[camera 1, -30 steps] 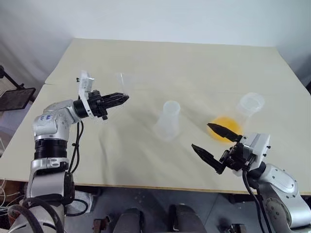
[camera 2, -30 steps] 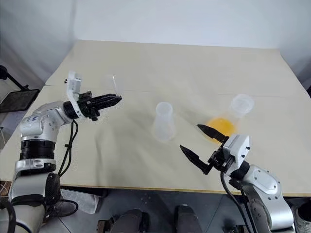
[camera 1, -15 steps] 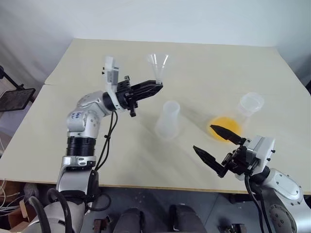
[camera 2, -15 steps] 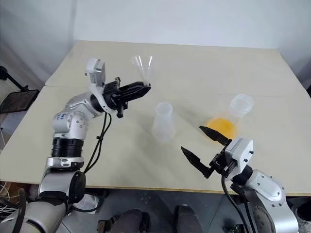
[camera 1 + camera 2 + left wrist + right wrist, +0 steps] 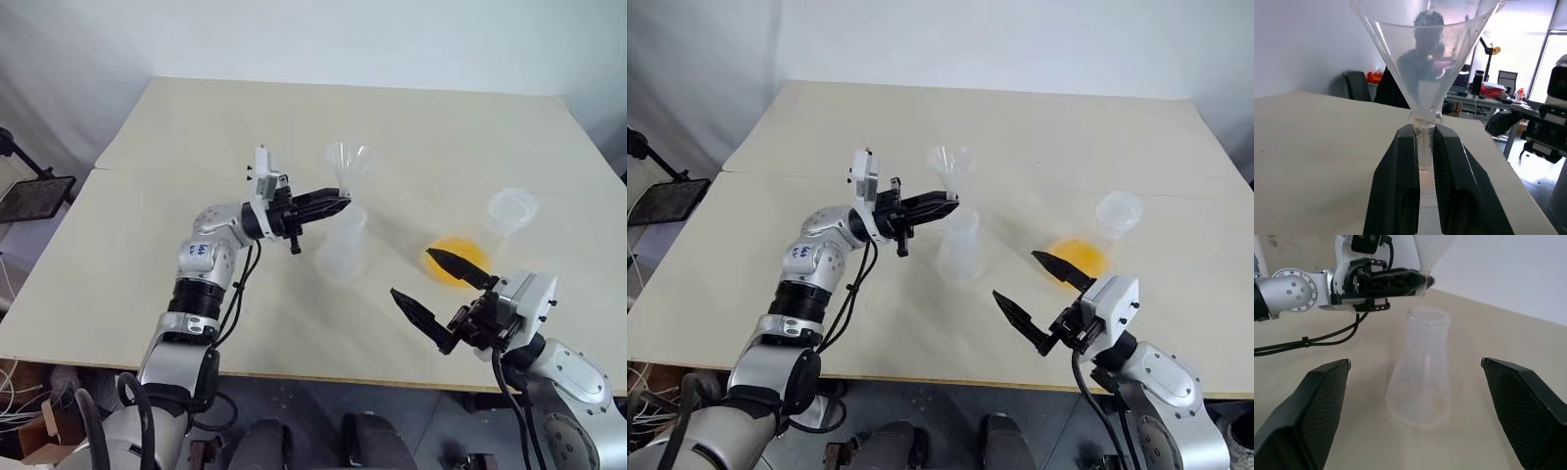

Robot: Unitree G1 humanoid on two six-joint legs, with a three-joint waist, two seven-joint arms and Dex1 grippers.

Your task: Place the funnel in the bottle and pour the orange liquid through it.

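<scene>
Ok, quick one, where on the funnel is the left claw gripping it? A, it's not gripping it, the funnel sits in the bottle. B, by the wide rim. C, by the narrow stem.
C: the left claw is shut on the funnel at its narrow stem, rim upward, just above the bottle mouth.
</scene>
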